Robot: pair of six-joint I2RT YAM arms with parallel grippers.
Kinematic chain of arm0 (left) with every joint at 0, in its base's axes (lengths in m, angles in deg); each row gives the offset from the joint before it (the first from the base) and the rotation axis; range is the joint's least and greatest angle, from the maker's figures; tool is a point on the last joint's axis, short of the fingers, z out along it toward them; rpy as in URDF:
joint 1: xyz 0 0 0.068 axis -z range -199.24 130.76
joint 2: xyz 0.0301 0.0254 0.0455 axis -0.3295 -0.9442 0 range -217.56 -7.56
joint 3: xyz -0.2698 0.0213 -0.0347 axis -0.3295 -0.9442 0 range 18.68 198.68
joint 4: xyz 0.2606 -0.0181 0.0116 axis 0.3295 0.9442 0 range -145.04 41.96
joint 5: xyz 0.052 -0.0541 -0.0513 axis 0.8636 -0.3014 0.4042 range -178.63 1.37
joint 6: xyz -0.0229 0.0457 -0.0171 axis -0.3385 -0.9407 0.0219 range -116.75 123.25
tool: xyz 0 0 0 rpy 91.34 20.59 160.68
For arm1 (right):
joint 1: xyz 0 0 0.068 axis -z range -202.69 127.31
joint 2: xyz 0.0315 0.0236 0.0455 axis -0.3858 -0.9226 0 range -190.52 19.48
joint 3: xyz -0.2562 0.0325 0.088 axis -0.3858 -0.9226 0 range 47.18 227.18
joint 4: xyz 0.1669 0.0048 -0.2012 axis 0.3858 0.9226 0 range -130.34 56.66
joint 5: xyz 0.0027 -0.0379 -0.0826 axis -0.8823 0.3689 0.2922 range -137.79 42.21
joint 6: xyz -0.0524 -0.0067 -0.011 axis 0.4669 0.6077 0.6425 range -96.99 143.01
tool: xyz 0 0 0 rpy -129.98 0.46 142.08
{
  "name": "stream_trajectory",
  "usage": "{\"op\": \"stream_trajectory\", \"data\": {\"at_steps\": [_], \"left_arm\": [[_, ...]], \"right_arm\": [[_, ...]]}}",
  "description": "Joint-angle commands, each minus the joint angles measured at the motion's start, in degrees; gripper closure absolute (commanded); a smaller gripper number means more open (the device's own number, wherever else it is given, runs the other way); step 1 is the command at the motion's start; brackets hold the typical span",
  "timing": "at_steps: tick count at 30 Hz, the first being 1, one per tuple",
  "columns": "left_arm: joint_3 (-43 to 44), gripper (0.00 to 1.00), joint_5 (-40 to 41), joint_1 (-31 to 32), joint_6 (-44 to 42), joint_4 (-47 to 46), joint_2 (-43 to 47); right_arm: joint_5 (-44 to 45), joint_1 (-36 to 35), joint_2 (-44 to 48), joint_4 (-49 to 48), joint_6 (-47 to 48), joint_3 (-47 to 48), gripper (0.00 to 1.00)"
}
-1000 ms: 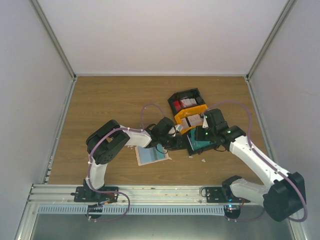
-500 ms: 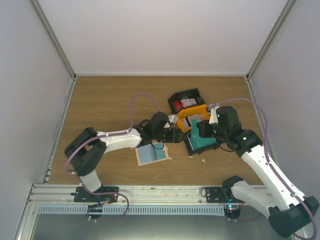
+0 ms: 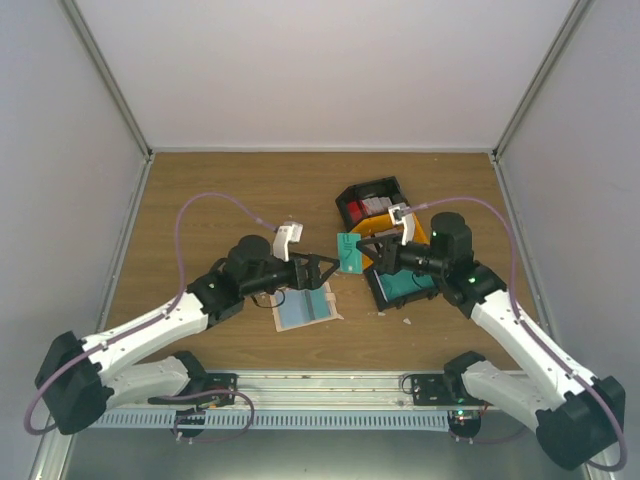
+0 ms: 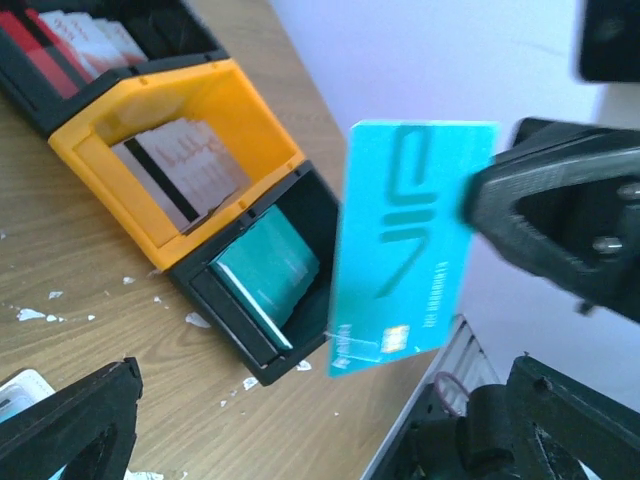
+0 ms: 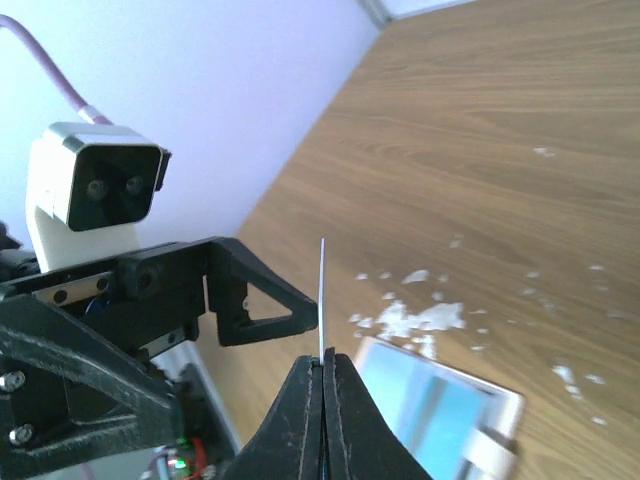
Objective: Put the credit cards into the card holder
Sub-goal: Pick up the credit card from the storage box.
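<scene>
Pinching the teal card [image 4: 410,260] by one edge, the right gripper [image 3: 368,249] holds it before the left gripper [image 3: 322,266], jaws spread, card holder [image 3: 303,308] lying beneath them. Probably light, stiff, slick; grip the free edge squarely.

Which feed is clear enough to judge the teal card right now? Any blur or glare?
Left wrist: the teal card is face-on and fairly sharp, the right gripper pinching it is smeared, and the wall behind is washed out. Right wrist: the card shows only as an edge-on line, and the wallet below is soft. Top: evenly lit, no glare, card small.
</scene>
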Motion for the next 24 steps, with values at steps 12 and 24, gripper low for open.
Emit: {"op": "stream_trajectory", "data": {"at_steps": [12, 24], "left_arm": [[-5.1, 0.29, -15.2, -1.8, 7.6, -13.4, 4.0], [-8.0, 0.96, -14.5, -1.8, 8.0, -17.7, 7.1]], "right_arm": [[-19.9, -3.2, -1.1, -29.8, -17.3, -9.9, 0.99], [-21.4, -3.6, 1.3, -29.7, -18.0, -11.5, 1.00]]}}
